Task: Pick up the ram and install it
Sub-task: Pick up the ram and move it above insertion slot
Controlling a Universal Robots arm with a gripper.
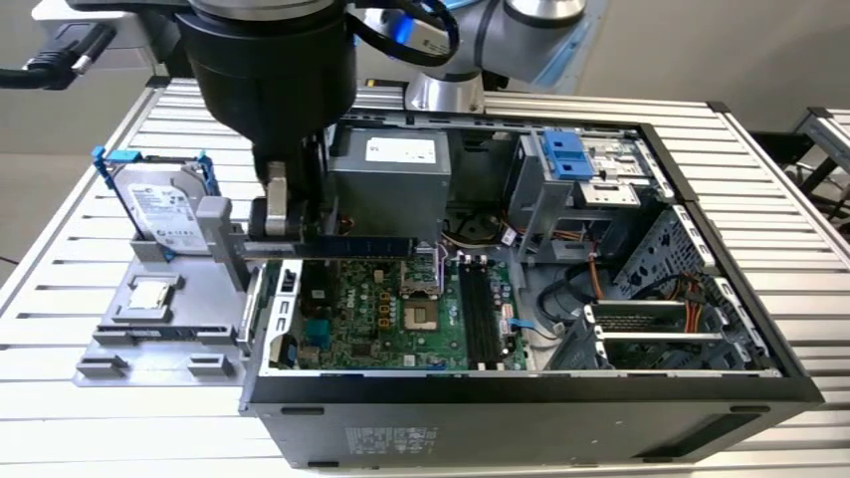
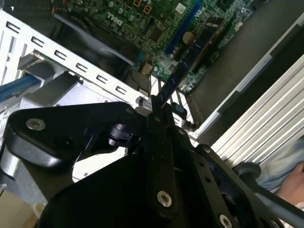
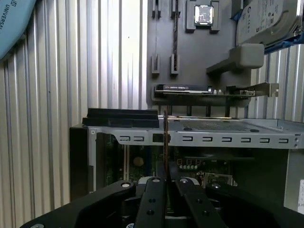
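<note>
ram [image 1: 365,245] pinched at one end in the gripper [image 1: 295,239], jaws closed on it, and held level in the air. In the exterior view it sits over the 9 o'clock edge of the open PC case [image 1: 531,393], above the motherboard [image 1: 385,324]. Free end points to 3 o'clock, clear of the black memory slots [image 1: 481,317]. Hard drive [image 1: 166,209] and processor chip [image 1: 150,294] are on the grey holder [image 1: 146,344], further out at 9 o'clock.

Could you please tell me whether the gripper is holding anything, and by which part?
The gripper holds the ram pinched at one end, the rest jutting over the motherboard.
</note>
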